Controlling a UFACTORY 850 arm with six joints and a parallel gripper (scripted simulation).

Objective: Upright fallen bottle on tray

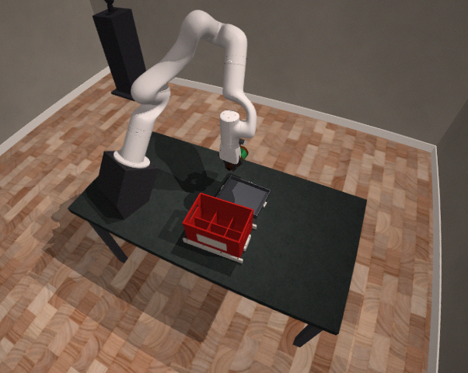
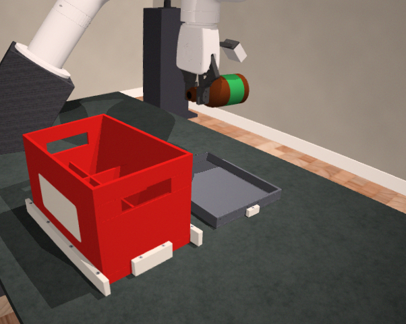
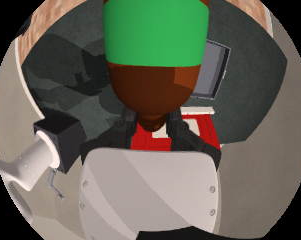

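Aloft | end effector (image 1: 231,165) (image 2: 197,96) (image 3: 152,101) grips sideways bottle's neck (image 2: 193,94) (image 3: 151,123) | tray (image 1: 244,195) (image 2: 224,192) (image 3: 208,70) level

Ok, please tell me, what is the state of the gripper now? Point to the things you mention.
Gripper (image 1: 231,165) (image 2: 197,94) (image 3: 152,101): closed on the neck of the brown bottle (image 1: 244,152) (image 2: 220,91) (image 3: 150,87), holding it on its side above the table.
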